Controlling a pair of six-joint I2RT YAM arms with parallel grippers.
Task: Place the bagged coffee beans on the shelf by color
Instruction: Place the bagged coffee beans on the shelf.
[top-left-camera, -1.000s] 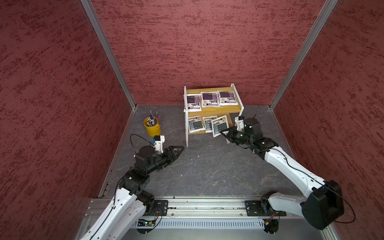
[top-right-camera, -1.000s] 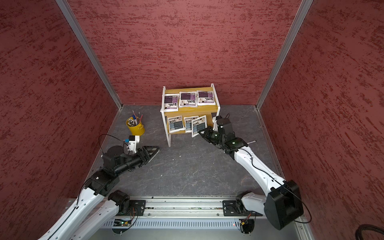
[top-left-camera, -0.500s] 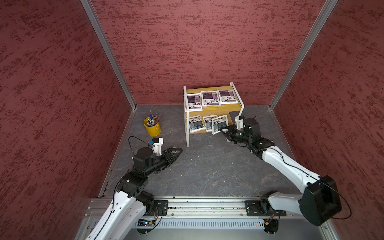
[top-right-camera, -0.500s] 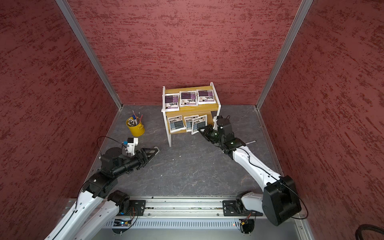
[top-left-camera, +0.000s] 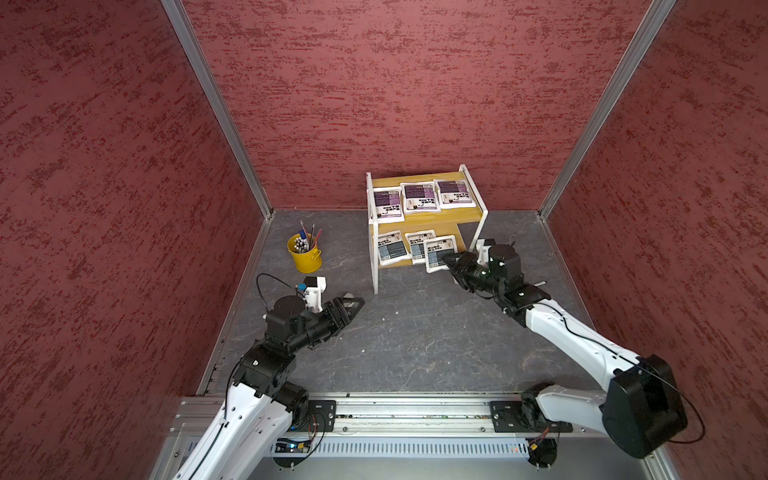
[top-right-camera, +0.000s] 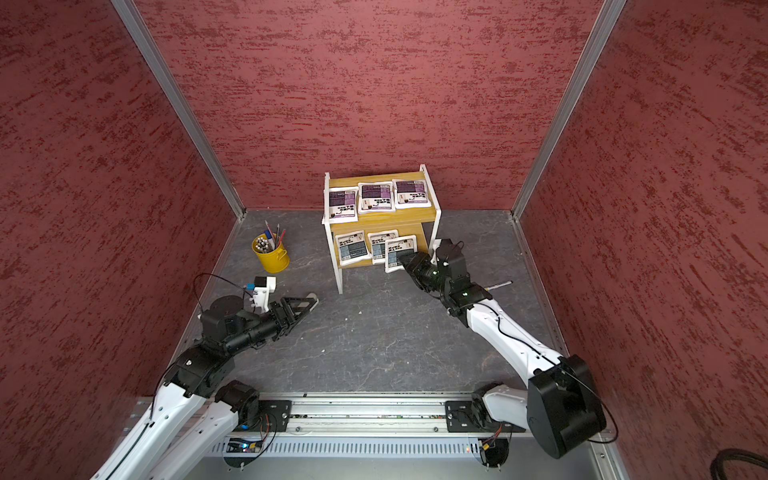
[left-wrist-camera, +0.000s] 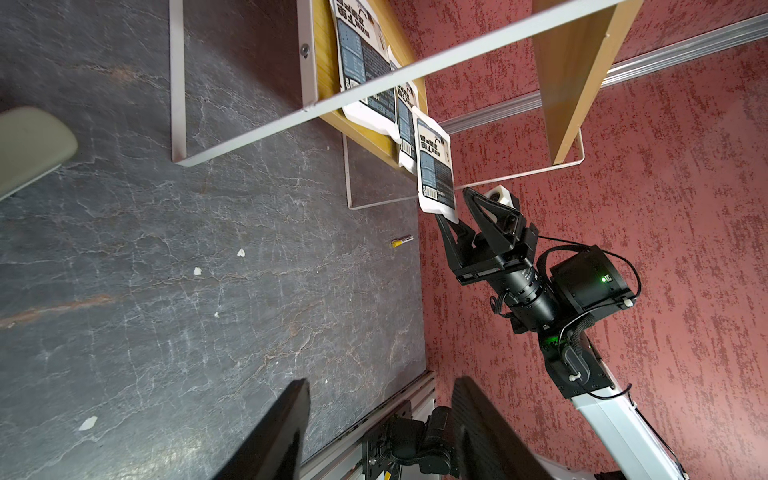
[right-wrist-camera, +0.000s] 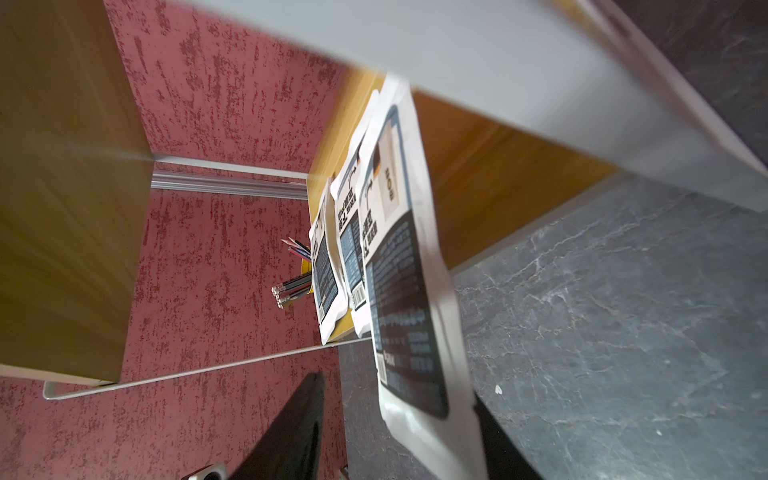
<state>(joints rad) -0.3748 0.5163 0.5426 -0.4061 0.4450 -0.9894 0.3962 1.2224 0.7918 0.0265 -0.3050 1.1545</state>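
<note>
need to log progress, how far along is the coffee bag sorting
Done: three white pouches with purple labels lie on the top yellow board of the white-framed shelf, and two grey-blue-labelled pouches lie on its lower board. In hand: the third grey-blue pouch overhangs the lower board's front, its corner between the open fingers of the right claw. Remaining: withdraw that claw, perhaps nudge the pouch in. The left claw is open and empty.
</note>
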